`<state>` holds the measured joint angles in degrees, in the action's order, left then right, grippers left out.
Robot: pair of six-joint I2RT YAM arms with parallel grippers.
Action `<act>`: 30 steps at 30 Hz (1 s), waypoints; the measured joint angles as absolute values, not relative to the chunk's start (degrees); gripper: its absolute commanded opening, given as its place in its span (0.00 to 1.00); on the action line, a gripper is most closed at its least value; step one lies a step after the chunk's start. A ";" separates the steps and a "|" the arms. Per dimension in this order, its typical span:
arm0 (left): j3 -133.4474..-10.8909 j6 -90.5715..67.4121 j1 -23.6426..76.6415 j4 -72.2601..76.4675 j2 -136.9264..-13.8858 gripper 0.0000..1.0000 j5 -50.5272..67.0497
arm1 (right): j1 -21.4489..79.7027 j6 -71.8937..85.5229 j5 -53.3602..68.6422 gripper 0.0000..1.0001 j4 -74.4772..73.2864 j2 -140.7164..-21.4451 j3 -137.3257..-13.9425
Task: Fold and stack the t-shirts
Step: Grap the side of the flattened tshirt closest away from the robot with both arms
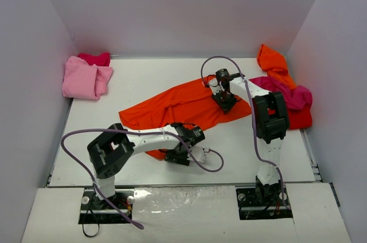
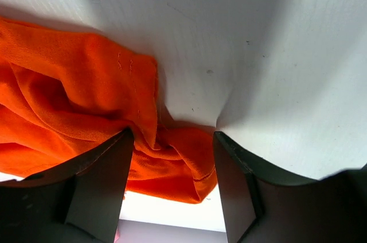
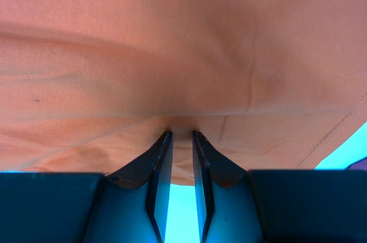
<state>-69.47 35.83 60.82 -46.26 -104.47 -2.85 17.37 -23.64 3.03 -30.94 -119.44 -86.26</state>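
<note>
Your right gripper (image 1: 225,101) rests part open on the orange t-shirt (image 1: 178,102), which lies spread mid-table with its long axis running left to right, touched at its right end. Your left gripper (image 1: 180,155) straddles the near edge, jaws apart, gripping nothing.

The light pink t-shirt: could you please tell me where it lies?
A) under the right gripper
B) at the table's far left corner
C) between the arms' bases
B: the light pink t-shirt lies at the far left corner of the table.
</note>
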 measured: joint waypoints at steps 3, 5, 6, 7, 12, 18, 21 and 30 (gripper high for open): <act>-69.38 35.83 60.82 -46.62 -104.47 0.23 -2.87 | 17.37 -23.66 3.03 0.17 -30.90 -119.42 -86.20; -68.79 36.09 60.80 -46.73 -104.12 0.00 -3.05 | 17.37 -23.63 3.04 0.10 -30.81 -119.38 -86.10; -68.46 36.14 60.80 -47.46 -103.69 0.00 -3.15 | 17.38 -23.59 3.03 0.09 -30.81 -119.36 -86.04; -68.19 36.25 60.80 -48.19 -103.21 0.00 -3.24 | 17.42 -23.55 3.00 0.09 -30.82 -119.35 -86.02; -67.03 36.93 60.73 -51.10 -98.74 0.00 -3.39 | 17.90 -23.57 1.79 0.10 -30.87 -119.39 -86.02; -67.27 37.59 58.48 -52.90 -94.08 0.00 -3.13 | 18.12 -23.57 1.24 0.10 -30.87 -119.44 -86.02; -69.87 38.09 56.46 -54.77 -93.82 0.00 -2.65 | 18.31 -23.55 1.02 0.10 -30.87 -119.48 -86.02; -80.85 40.30 52.65 -59.34 -91.81 0.00 0.42 | 18.81 -23.57 -0.14 0.11 -31.01 -119.81 -86.24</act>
